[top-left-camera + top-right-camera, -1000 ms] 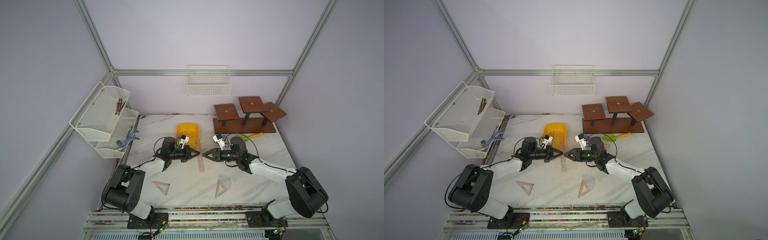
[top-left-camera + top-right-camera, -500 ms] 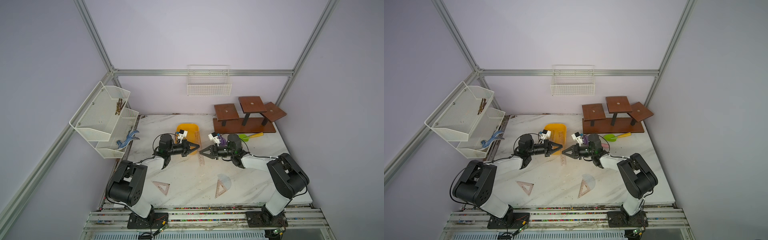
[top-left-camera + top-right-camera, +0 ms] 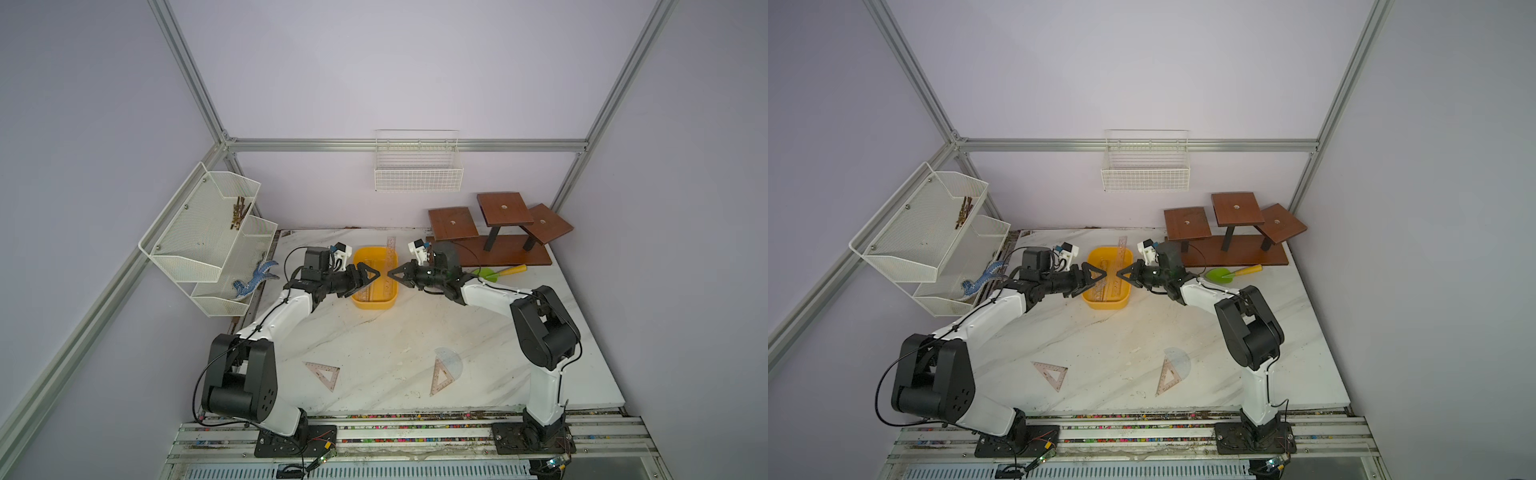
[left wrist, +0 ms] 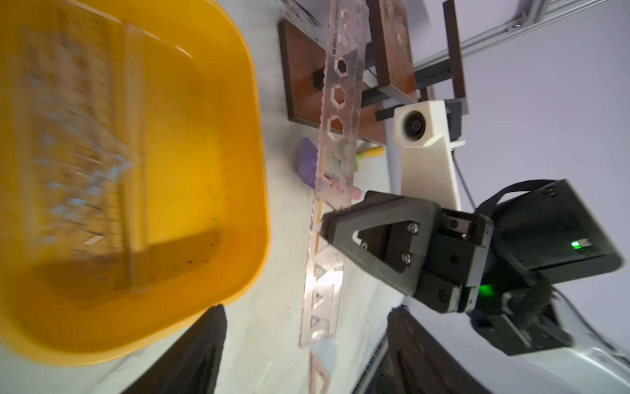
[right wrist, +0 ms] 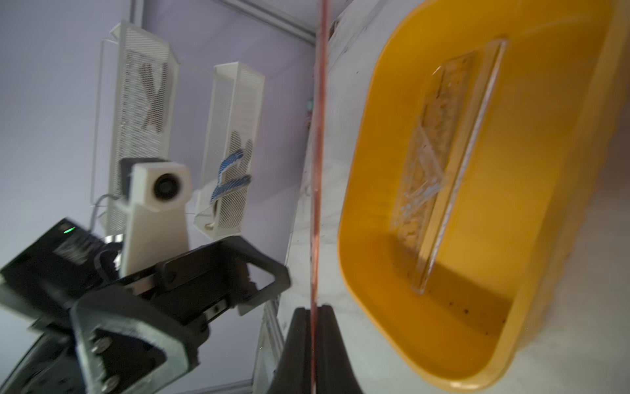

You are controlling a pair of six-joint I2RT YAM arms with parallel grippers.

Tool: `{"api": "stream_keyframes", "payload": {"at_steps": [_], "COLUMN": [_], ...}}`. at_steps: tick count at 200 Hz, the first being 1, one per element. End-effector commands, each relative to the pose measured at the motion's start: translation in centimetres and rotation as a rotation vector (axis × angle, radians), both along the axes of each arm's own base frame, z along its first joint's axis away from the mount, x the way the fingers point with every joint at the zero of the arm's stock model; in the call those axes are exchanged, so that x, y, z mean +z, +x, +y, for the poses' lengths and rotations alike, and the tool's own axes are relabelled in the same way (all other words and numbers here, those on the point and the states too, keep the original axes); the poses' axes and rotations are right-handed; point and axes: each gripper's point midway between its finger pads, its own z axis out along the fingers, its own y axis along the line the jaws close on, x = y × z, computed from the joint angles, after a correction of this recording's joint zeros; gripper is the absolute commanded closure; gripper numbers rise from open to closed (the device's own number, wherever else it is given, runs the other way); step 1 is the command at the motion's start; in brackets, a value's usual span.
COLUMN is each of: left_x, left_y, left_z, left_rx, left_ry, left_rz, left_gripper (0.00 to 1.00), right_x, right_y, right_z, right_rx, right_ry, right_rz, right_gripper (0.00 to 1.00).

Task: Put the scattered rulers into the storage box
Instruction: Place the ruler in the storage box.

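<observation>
ruler (image 4: 353, 109): pinkish, see-through, stencil holes; above box (image 3: 374, 306) right edge.
right gripper (image 4: 326, 227): clamped on ruler.
left gripper (image 3: 372, 275): jaws wide, over box.
unclear: other rulers (image 5: 426, 163) inside box, blurred.

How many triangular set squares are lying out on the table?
2. The left set square lies near the front of the table; the right set square overlaps the protractor. The yellow box may hide more.
</observation>
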Motion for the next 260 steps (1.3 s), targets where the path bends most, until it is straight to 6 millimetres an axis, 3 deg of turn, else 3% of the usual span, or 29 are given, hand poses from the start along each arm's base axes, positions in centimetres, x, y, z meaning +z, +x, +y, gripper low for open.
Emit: {"api": "stream_keyframes", "payload": {"at_steps": [1, 14, 33, 60, 154, 201, 260], "left_x": [-1.2, -1.5, -1.8, -2.5, -2.8, -2.7, -2.8], "left_y": [-1.2, -1.3, -1.5, -1.6, -2.1, -2.1, -1.9], "left_z": [4.2, 5.1, 5.5, 5.7, 5.2, 5.0, 4.9], "left_rx": [0.071, 0.086, 0.093, 0.091, 0.074, 0.069, 0.066], "left_ry": [0.293, 0.340, 0.365, 0.370, 0.341, 0.329, 0.321], "left_rz": [0.024, 0.033, 0.038, 0.051, 0.058, 0.058, 0.061], "left_gripper": [0.22, 0.22, 0.21, 0.22, 0.21, 0.21, 0.21], "right_x": [-3.2, -3.3, -4.6, -6.3, -10.5, -11.8, -11.8], "right_y": [2.9, 3.9, 3.9, 3.7, 2.7, 2.7, 2.8], "right_z": [1.3, 3.3, 5.9, 7.8, 8.7, 9.2, 9.1], "right_rx": [-0.143, -0.142, -0.111, -0.088, -0.047, -0.009, 0.018], "right_ry": [-0.235, -0.263, -0.298, -0.324, -0.389, -0.414, -0.427], "right_rz": [-0.049, -0.078, -0.068, -0.051, -0.005, 0.008, 0.006], "right_gripper": [1.00, 1.00, 1.00, 1.00, 1.00, 0.94, 0.79]}}
